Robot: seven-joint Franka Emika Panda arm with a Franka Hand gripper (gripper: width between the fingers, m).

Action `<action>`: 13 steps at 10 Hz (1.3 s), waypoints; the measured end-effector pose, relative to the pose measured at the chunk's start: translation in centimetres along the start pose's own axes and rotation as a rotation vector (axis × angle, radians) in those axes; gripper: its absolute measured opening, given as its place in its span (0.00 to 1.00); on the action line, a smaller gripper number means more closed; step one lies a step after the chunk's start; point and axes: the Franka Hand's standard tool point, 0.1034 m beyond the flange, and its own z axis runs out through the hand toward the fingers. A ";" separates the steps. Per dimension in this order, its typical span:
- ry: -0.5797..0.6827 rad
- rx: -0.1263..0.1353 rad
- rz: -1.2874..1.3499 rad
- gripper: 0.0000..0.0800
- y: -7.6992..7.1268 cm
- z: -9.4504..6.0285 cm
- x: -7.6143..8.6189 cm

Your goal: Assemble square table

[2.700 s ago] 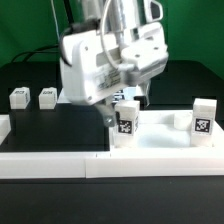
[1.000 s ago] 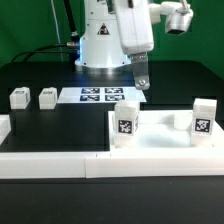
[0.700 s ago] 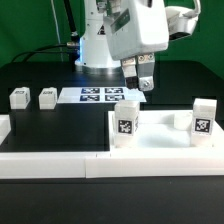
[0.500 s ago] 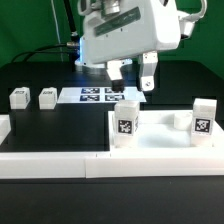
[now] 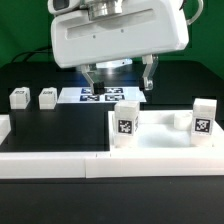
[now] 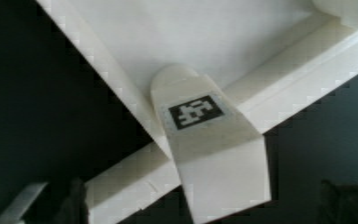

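Gripper (image 5: pixel 118 80) has turned broadside to the exterior camera since a second ago. It now hangs behind the panel (image 5: pixel 160 142), jaws spread wide and empty. The panel lies on the table at the exterior view's right, touching the front bar (image 5: pixel 50 165). Two legs (image 5: pixel 125 122) (image 5: pixel 203 118) stand upright on it (seating not discernible). Two loose legs (image 5: pixel 18 98) (image 5: pixel 46 96) are close together at the left. The marker board (image 5: pixel 105 95) lies beyond. In the wrist view, one tagged leg (image 6: pixel 202 130) shows below the gripper.

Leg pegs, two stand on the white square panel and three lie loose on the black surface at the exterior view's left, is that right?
No. The exterior view shows only two loose leg pegs there, not three. Two standing leg pegs on the square panel is right.
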 end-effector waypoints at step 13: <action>-0.217 -0.075 -0.396 0.81 2.0 4.5 -4.5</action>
